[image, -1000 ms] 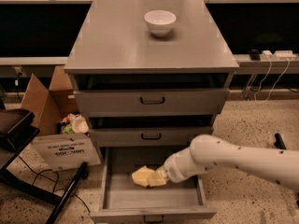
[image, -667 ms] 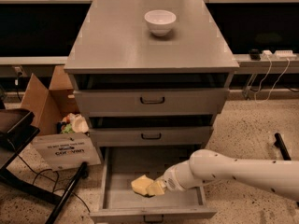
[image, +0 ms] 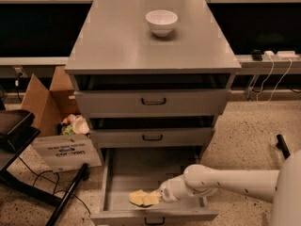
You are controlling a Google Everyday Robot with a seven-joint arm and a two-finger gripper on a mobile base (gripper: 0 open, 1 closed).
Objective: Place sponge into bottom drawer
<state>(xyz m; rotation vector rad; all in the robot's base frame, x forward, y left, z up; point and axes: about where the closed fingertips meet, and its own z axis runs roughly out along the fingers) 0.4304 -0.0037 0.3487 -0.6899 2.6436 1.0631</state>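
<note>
Sponge (image: pixel 141 198), pale yellow, lies low inside the bottom drawer (image: pixel 155 215), close to the drawer's front wall and a little left of its middle, straight out from the middle of the worktop's front edge. The drawer is pulled well out past that front edge, and its grey floor shows bare behind the sponge. The gripper (image: pixel 157 197) is down in the same drawer, at the sponge's right end and touching it. It clamps the sponge. The white arm (image: pixel 225 180) reaches in from the right, crossing over the drawer's right wall.

Above, the middle drawer (image: pixel 152 137) and the top drawer (image: pixel 153 101) stand only slightly out, each with a dark gap over it. On the grey worktop (image: pixel 117 46) a white bowl (image: pixel 162 22) stands upright near the far edge, a little right of the middle. On the floor off the worktop's left edge stands an open cardboard box (image: pixel 44 102), its front side white and printed. Off the right edge, white cables (image: pixel 270 76) hang along the wall.
</note>
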